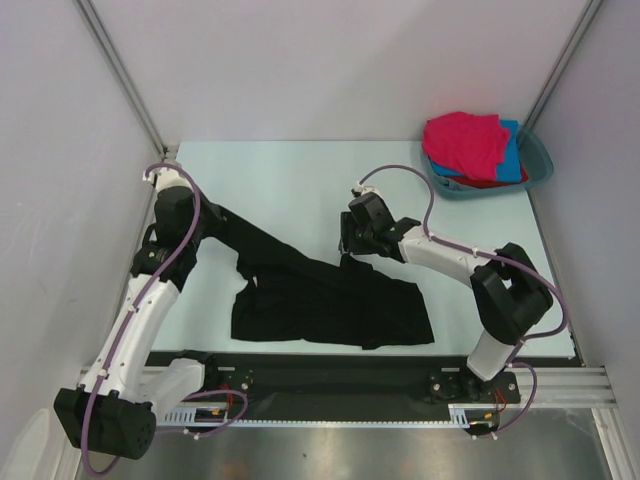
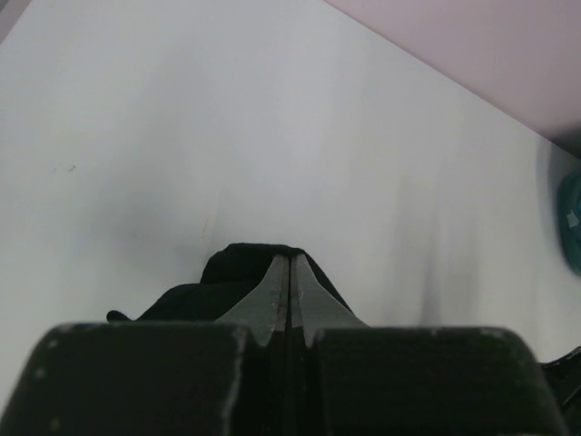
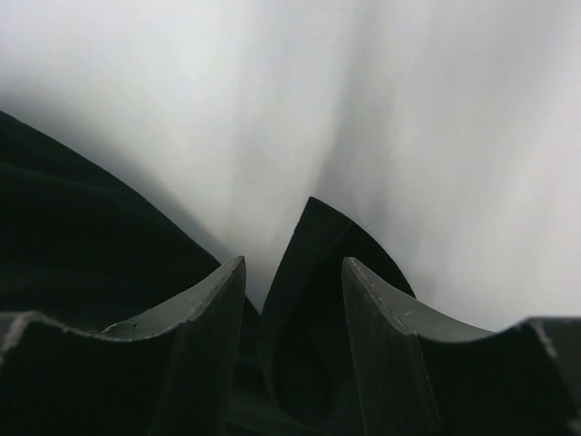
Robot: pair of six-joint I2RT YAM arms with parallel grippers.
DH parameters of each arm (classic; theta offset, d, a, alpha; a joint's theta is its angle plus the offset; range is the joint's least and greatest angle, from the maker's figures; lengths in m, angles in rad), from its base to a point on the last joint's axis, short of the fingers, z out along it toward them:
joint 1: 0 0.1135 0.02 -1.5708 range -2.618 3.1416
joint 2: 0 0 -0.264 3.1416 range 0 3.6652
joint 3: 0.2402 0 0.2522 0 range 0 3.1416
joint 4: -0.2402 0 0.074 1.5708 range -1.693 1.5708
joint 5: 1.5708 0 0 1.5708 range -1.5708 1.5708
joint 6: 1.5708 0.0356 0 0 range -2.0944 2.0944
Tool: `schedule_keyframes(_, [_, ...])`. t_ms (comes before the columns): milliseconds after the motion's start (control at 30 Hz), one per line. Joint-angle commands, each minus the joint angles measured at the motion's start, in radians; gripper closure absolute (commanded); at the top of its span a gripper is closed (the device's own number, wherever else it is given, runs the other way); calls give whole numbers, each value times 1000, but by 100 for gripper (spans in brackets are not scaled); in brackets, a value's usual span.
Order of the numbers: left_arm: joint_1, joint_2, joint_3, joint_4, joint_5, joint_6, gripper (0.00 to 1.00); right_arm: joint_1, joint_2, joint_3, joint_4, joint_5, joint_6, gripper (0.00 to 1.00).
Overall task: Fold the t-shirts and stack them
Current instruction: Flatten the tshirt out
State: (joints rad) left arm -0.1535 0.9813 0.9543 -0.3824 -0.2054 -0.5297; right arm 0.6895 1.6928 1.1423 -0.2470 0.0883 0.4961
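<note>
Finds the black t-shirt (image 1: 330, 310) rumpled on the near middle of the table (image 1: 280, 180), one strip drawn leftward and pinched in the clamped left gripper (image 2: 290, 268). Shows the right gripper (image 3: 292, 272) half-wide astride a cloth ridge. Has the pink t-shirt (image 1: 465, 140) atop the blue t-shirt (image 1: 513, 150) and red t-shirt (image 1: 488, 182) in the teal basin (image 1: 543, 160), far right.

Two dark grey curved fingers (image 3: 204, 345) of the right hand (image 3: 293, 272) rising from 6 o'clock, standing apart, a pointed fold of the black soft cloth t-shirt (image 3: 318, 254) peaking in the gap between them, more of that cloth spreading toward 9 o'clock, pale white worktop (image 3: 363, 91) filling 10 through 3 o'clock
</note>
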Motion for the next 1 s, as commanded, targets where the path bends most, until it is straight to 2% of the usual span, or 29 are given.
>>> schedule_keyframes(0, [12, -4, 40, 36, 8, 19, 100, -4, 25, 59, -26, 28, -2, 48])
schedule_keyframes(367, [12, -1, 44, 33, 9, 22, 100, -5, 107, 114, -86, 34, 1, 48])
schedule_keyframes(433, [12, 3, 44, 33, 9, 20, 100, -5, 116, 122, -92, 39, 2, 51])
schedule_keyframes(500, [12, 3, 43, 34, 11, 20, 100, -8, 122, 126, -97, 36, 2, 64])
schedule_keyframes(533, [12, 2, 43, 34, 11, 20, 100, -10, 125, 126, -97, 34, 2, 77])
schedule_keyframes(567, [12, 6, 43, 34, 11, 20, 100, -10, 125, 126, -97, 34, 2, 85])
schedule_keyframes(633, [12, 7, 44, 34, 11, 22, 100, -8, 119, 126, -97, 39, 4, 97])
schedule_keyframes(667, [12, 7, 43, 34, 11, 20, 100, -10, 113, 123, -94, 42, -1, 100])
schedule_keyframes(800, [12, 5, 46, 28, 12, 25, 100, -8, 38, 111, -89, 68, -34, 100])
schedule_keyframes(967, [12, -10, 76, 7, 0, 36, 100, 5, -201, 135, -178, 229, -90, 100])
